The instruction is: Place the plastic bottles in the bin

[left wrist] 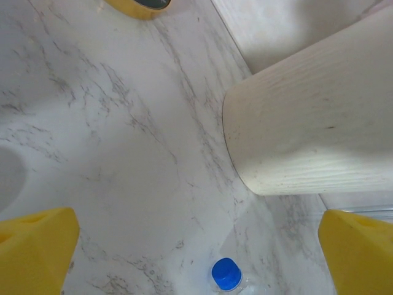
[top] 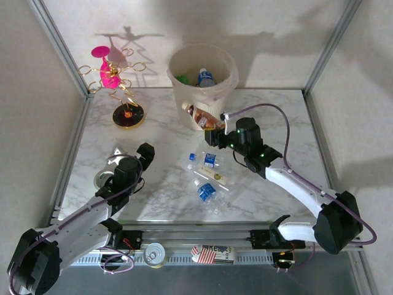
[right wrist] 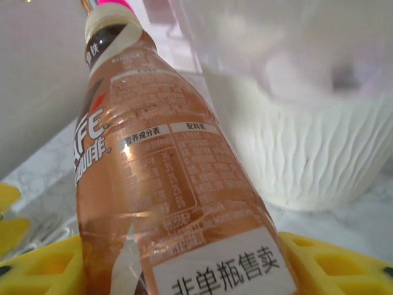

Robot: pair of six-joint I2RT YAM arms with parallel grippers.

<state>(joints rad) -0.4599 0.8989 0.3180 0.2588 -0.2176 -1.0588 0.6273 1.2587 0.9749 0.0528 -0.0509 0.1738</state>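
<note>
top external view: the right gripper [top: 212, 128] is closed on a brown bottle [top: 199, 117], which sits in front of the bin [top: 178, 92], close against its outer wall and below the rim (not over the opening). right wrist view confirms the grip: the yellow fingers [right wrist: 43, 270] clamp the bottle's [right wrist: 159, 184] lower body on both sides, with the ribbed bin wall [right wrist: 319, 160] just beside it.

orientation: the bottle's long axis runs diagonally, its base end in the jaws and its white cap pointing away from the gripper, toward the far left and somewhat upward. judgement: holding it low on the body leaves the cap end free to lead over the rim, but the bottle must be raised before it can go in.

the left gripper [top: 144, 153] hangs above the table [top: 276, 110] with its jaws wide apart and nothing between them. in the left wrist view a blue cap [left wrist: 226, 274] lies on the marble between the spread fingers [left wrist: 31, 252], low in the picture.

three clear bottles [top: 209, 161] remain on the table between the arms, and at least two bottles are already in the bin. judgement: task part done.
</note>
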